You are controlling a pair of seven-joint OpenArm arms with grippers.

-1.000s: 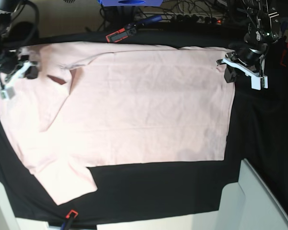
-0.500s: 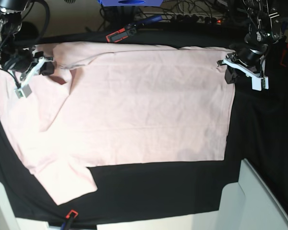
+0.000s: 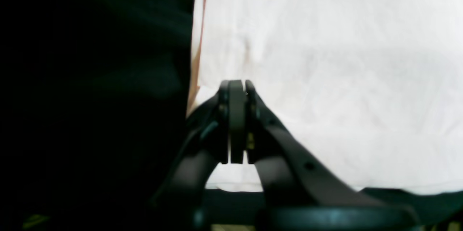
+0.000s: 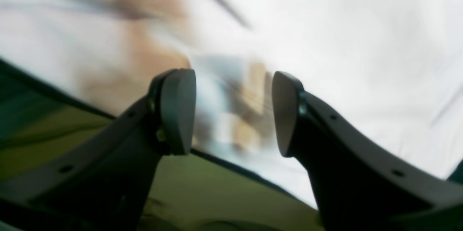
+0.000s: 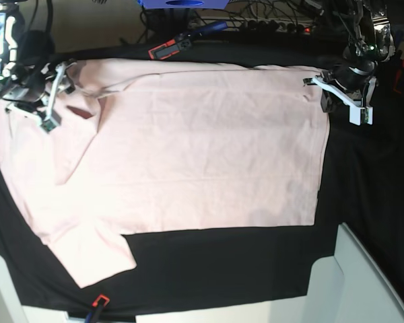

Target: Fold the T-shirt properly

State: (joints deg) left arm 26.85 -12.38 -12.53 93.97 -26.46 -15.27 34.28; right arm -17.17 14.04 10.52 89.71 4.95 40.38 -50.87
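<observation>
The pale pink T-shirt (image 5: 188, 145) is spread flat on the black table cloth (image 5: 363, 202), plain side up. The left gripper (image 3: 237, 93) is pressed shut at the shirt's far right corner; the right gripper (image 4: 231, 111) is parted above the far left shoulder, seemingly for a grasp. A red-and-black tool (image 5: 167, 48) lies beyond the far edge.

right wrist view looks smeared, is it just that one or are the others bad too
Right wrist: T-shirt motion-blurred, right hand fairly sharp. Left wrist: shirt overexposed almost white, black table cloth crushed to darkness, left hand soft. Base: mostly clear, but the right arm is motion-blurred with glare on it.
</observation>
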